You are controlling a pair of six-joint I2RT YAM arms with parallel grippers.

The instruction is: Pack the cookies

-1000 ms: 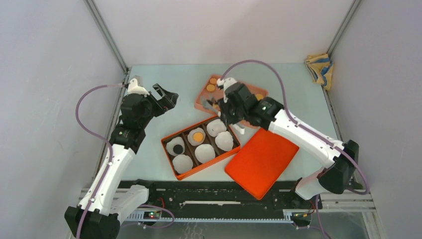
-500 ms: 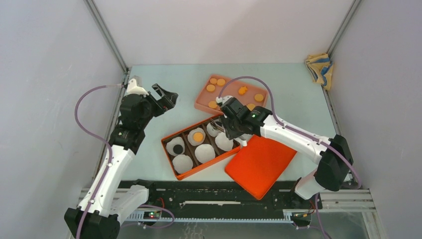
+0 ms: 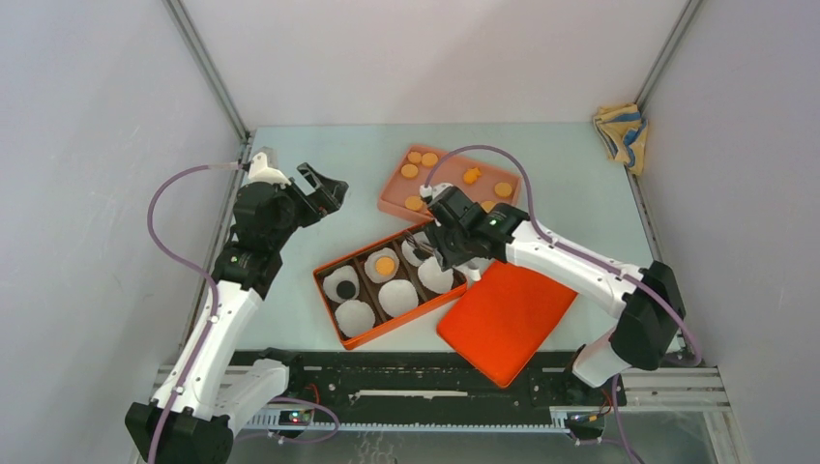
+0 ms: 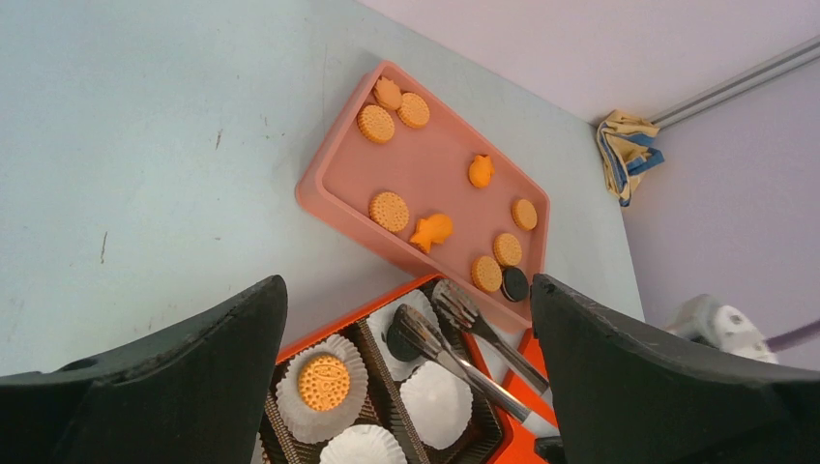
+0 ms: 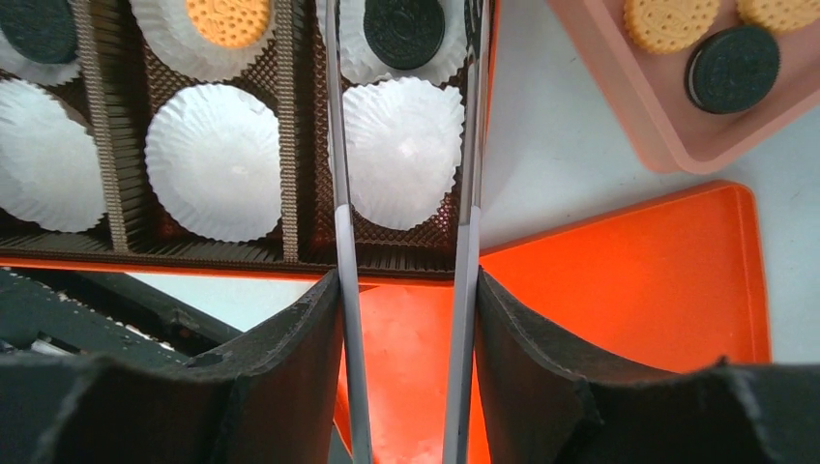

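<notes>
My right gripper (image 3: 447, 227) is part open around metal tongs (image 5: 338, 193), whose tips stand spread over the far right compartment of the orange box (image 3: 322, 277). A black cookie (image 5: 403, 29) lies in that compartment's white paper cup, between the tong tips; it also shows in the left wrist view (image 4: 401, 343). An orange cookie (image 3: 385, 264) and another black cookie (image 3: 344, 287) lie in other cups. Several orange cookies (image 4: 389, 211) and one black cookie (image 4: 515, 283) lie in the pink tray (image 3: 445, 172). My left gripper (image 3: 324, 193) is open and empty, up left of the box.
The orange lid (image 3: 508, 309) lies flat to the right of the box, under my right arm. A yellow-blue cloth (image 3: 619, 130) sits at the far right corner. Three cups in the box hold nothing. Walls close in on three sides.
My right gripper has moved with the tongs from over the pink tray down to the box's far right compartment. The left arm has not moved.
</notes>
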